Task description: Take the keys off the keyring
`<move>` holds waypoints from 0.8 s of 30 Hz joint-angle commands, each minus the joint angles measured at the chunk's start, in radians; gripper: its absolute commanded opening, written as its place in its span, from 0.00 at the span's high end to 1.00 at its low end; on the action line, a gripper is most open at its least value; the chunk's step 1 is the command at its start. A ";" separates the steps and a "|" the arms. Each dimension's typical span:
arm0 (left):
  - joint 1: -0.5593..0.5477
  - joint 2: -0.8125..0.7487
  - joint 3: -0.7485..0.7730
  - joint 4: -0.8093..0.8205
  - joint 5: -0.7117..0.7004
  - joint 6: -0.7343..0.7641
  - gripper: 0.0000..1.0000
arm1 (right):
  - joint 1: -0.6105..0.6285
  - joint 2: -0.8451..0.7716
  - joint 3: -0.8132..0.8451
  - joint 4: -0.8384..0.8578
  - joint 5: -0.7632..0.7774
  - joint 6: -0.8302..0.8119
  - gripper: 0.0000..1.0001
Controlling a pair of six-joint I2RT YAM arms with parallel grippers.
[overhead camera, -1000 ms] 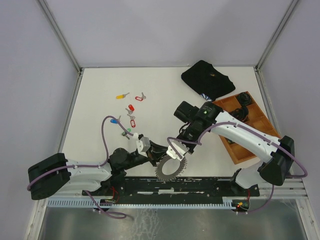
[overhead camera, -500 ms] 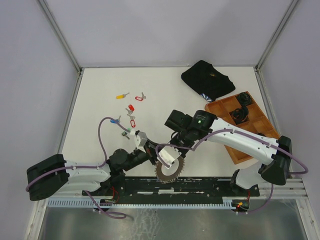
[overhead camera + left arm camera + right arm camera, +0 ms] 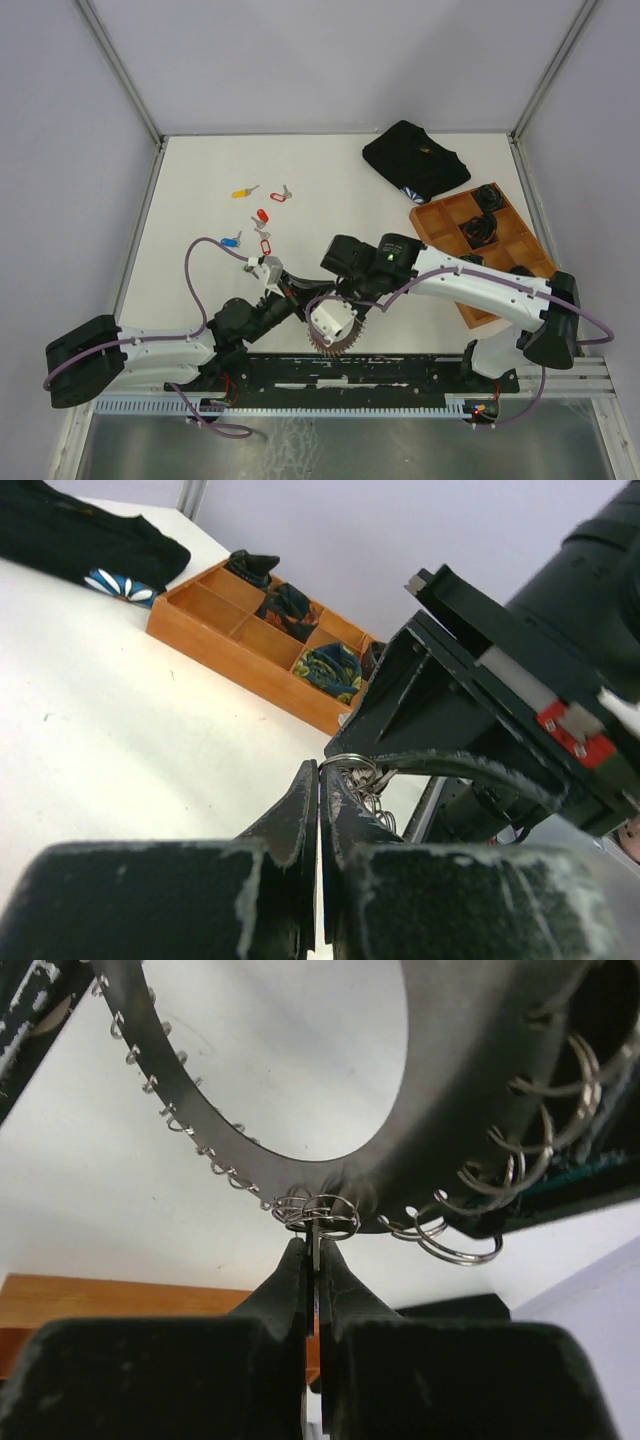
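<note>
The keyring point(image 3: 340, 344) is a dark round band fringed with small silver split rings, held above the table's near edge and mostly hidden under my right gripper point(image 3: 334, 328). In the right wrist view the band point(image 3: 470, 1090) arches overhead. My right gripper point(image 3: 312, 1245) is shut on a thin flat silvery piece hanging among its rings. I cannot tell whether that piece is a key. My left gripper point(image 3: 298, 303) meets the keyring from the left. In the left wrist view my left gripper point(image 3: 320, 768) is shut on a small ring point(image 3: 350, 767). Loose keys lie on the table: yellow point(image 3: 240, 192), red point(image 3: 263, 215) and blue point(image 3: 230, 241).
Two more red-headed keys point(image 3: 280, 196) point(image 3: 265, 246) lie among the loose ones. A wooden compartment tray point(image 3: 470, 300) with dark coiled items stands at the right, also in the left wrist view point(image 3: 230, 670). A black cloth point(image 3: 415, 158) lies at the back right.
Both grippers have moved a little with the keyring between them. The right arm has stretched further left. The green key beside the left wrist is now mostly hidden.
</note>
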 commanded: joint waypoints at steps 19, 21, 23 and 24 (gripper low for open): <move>0.019 -0.016 0.023 0.009 -0.006 0.286 0.97 | -0.194 -0.132 0.126 -0.076 -0.378 0.070 1.00; 0.022 -0.012 0.042 -0.020 -0.001 0.299 0.97 | -0.194 -0.125 0.122 -0.064 -0.358 0.081 1.00; 0.024 -0.013 0.053 -0.051 0.005 0.308 0.97 | -0.194 -0.122 0.115 -0.050 -0.340 0.092 1.00; 0.025 -0.016 0.056 -0.067 0.008 0.312 0.97 | -0.194 -0.120 0.114 -0.048 -0.339 0.095 1.00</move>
